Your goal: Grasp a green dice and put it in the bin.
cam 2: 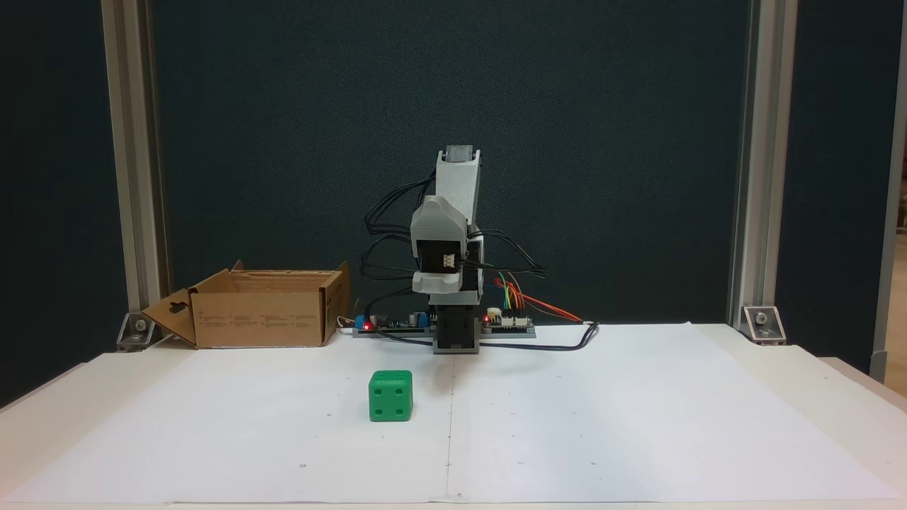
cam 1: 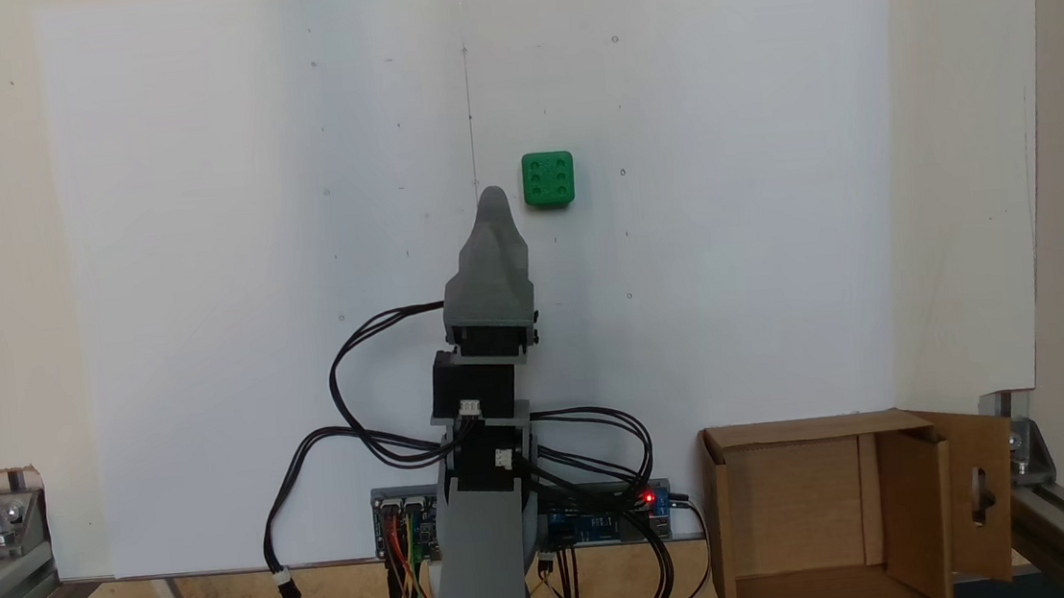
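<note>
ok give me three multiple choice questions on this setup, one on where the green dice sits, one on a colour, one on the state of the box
1. Where is the green dice?
A. inside the cardboard box
B. on the white paper, apart from the gripper
C. held between the jaws

2. What colour is the sheet under the dice?
A. white
B. black
C. yellow

3. In what state is the cardboard box?
A. taped shut
B. crushed flat
C. open, flaps spread

Answers:
1 B: in both fixed views the dice rests on the paper, with a gap to the gripper tip.
2 A: the paper is white in both fixed views.
3 C: the top is open and the slotted flap hangs outward.
</note>
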